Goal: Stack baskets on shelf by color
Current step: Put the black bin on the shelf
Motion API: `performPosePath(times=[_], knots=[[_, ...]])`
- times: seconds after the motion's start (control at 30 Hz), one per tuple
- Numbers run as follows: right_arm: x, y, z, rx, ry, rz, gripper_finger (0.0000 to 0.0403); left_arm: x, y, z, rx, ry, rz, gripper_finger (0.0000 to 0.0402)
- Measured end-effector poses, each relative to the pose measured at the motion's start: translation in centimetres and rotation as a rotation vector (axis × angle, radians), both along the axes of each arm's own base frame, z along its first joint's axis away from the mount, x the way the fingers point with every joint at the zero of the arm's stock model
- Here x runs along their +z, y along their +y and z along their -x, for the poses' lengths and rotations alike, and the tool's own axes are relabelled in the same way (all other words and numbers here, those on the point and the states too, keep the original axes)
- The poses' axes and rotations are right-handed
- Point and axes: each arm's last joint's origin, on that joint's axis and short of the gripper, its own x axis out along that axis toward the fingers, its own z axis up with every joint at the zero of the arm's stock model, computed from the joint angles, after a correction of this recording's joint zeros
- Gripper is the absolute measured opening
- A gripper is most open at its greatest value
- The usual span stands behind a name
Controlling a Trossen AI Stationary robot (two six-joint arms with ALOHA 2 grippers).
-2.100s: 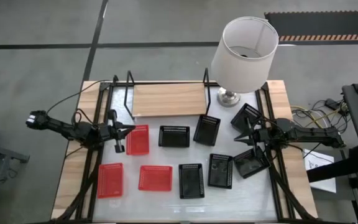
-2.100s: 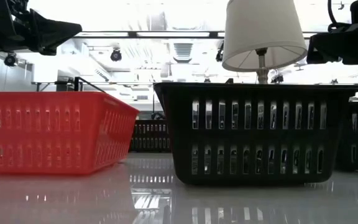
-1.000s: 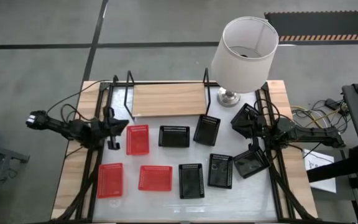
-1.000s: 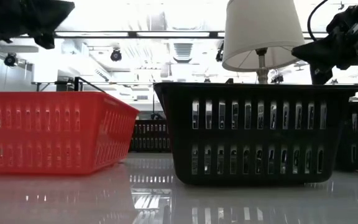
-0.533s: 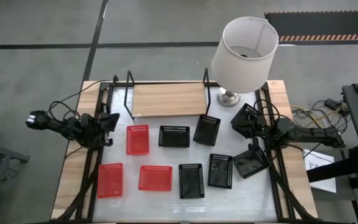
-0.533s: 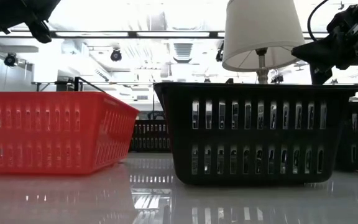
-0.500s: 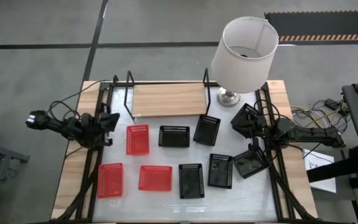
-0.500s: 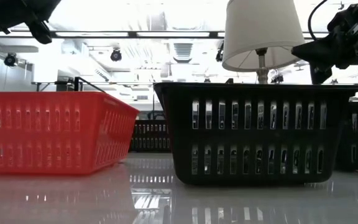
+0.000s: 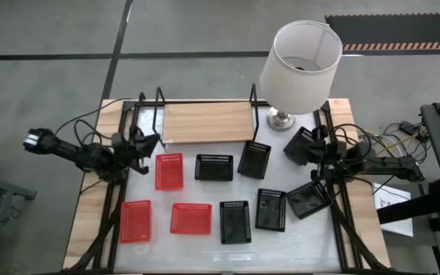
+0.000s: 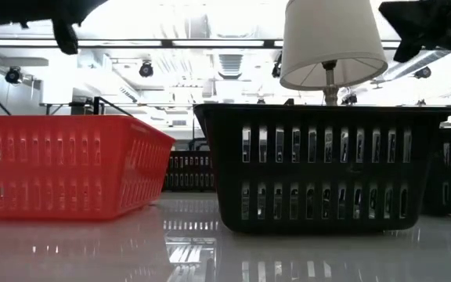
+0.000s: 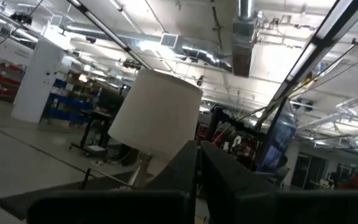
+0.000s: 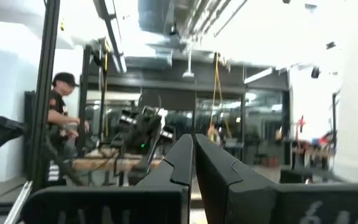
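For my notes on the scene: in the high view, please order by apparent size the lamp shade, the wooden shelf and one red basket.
1. White lamp shade; it is nearer the camera.
2. Light-wood shelf plank.
3. Red mesh basket.

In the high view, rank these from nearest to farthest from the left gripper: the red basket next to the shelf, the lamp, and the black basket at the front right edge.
From the shut left gripper, at the table's left side:
1. Red basket, just beside it, in front of the shelf's left end.
2. Lamp, at the back right, past the shelf.
3. Black basket, tilted at the front right, below the right gripper.
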Motion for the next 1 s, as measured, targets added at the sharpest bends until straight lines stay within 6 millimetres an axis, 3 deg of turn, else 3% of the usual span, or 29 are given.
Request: performPosePath(times=[0.23, 0.37, 0.67, 1.0], knots=[[0.6, 0.0, 0.2, 0.004, -0.016, -0.008, 0.0011, 2.2, -1.1, -4.5, 0.038, 0.100, 0.074, 0.0004], [0.6, 0.0, 0.1, 0.010, 0.002, -0.018, 0.0011, 2.4, -2.2, -7.9, 0.030, 0.207, 0.111, 0.0004], [1.3, 0.0, 0.2, 0.011, 0.165, -0.028, 0.0011, 3.9, -4.2, -14.8, -0.001, 0.376, 0.257, 0.0004], [2.1, 0.0, 0.9, 0.022, 0.333, -0.076, 0.0011, 5.4, -5.9, -20.6, -0.005, 0.583, 0.448, 0.0004]])
